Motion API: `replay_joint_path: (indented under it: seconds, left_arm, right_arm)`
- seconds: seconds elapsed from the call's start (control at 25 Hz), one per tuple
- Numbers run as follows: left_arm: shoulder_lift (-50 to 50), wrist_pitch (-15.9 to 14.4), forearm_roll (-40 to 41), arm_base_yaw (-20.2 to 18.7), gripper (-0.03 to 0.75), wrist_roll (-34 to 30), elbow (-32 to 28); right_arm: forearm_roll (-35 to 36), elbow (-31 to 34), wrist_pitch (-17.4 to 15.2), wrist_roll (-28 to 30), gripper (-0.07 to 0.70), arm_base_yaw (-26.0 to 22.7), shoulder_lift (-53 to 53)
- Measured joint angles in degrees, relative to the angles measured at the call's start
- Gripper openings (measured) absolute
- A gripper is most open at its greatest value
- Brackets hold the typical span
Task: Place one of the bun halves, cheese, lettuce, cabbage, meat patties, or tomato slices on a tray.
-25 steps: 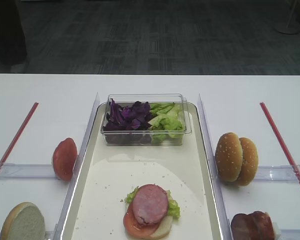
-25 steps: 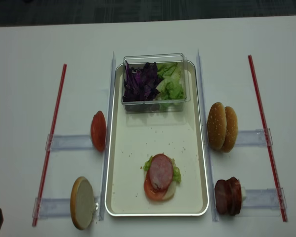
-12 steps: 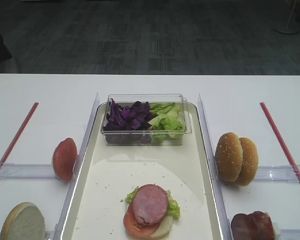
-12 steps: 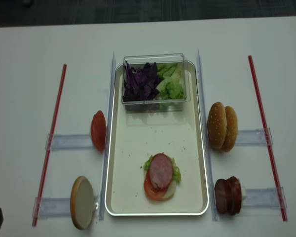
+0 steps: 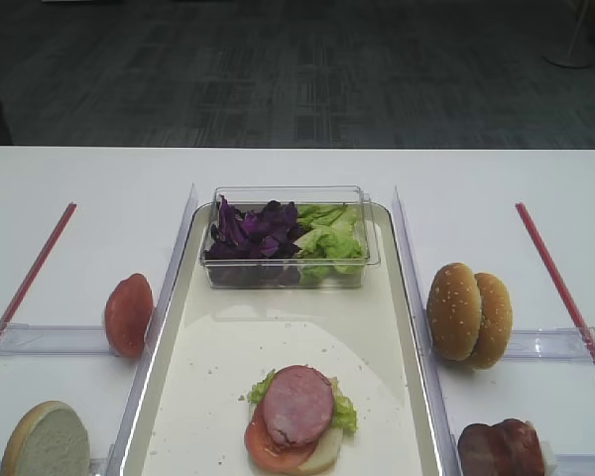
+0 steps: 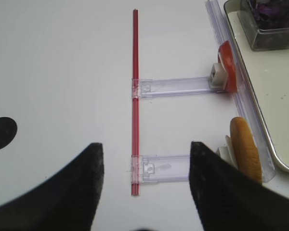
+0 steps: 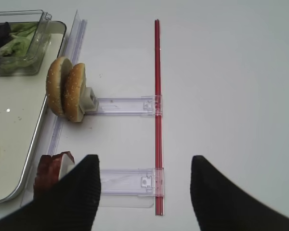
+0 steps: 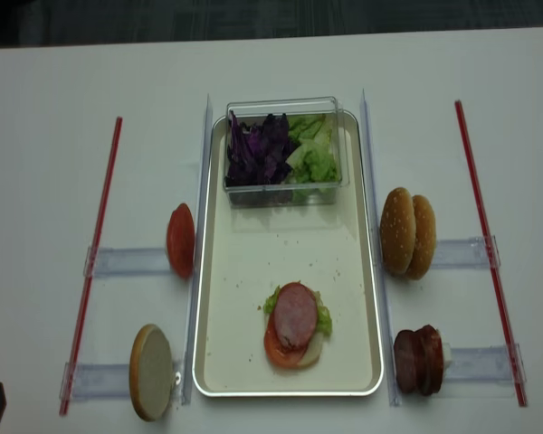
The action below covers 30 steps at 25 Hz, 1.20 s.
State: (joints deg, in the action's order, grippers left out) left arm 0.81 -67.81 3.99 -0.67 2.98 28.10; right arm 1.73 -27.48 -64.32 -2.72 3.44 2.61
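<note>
Nothing on the table has shifted since a second ago; only the dark shape at the far left of the background has slid partly out of view. The stack on the tray sits as it was: a meat patty on top, lettuce peeking out either side, a tomato slice and a pale bun half beneath. The tub of cabbage and more lettuce rests at the tray's far end.

Outside the tray, two sesame bun halves stand on edge in their holder, with spare meat patties nearer me. My right gripper hangs wide and empty beside those patties; my left gripper is slightly less spread, holding nothing, near the pale bun half.

I judge a sesame top comes next. I'd straddle its edge squarely, close gently so it doesn't squash, and lower it centred on the patty.
</note>
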Motion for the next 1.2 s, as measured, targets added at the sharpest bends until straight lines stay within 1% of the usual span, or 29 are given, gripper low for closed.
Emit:
replay_joint_path:
  seconds: [0.28,0.52,1.2]
  left_arm:
    - [0.0,0.0,0.0,0.0,0.366,0.0,0.0]
    - [0.0,0.0,0.0,0.0,0.366,0.0,0.0]
    - [0.0,0.0,0.0,0.0,0.366,0.0,0.0]
  right_arm:
    - [0.28,0.0,-0.1,0.6,0.446,0.0,-3.28]
    - [1.39,0.0,-0.1,1.99,0.446,0.0,-3.49]
    - [1.61,0.0,-0.21,2.21,0.446,0.58,-3.49]
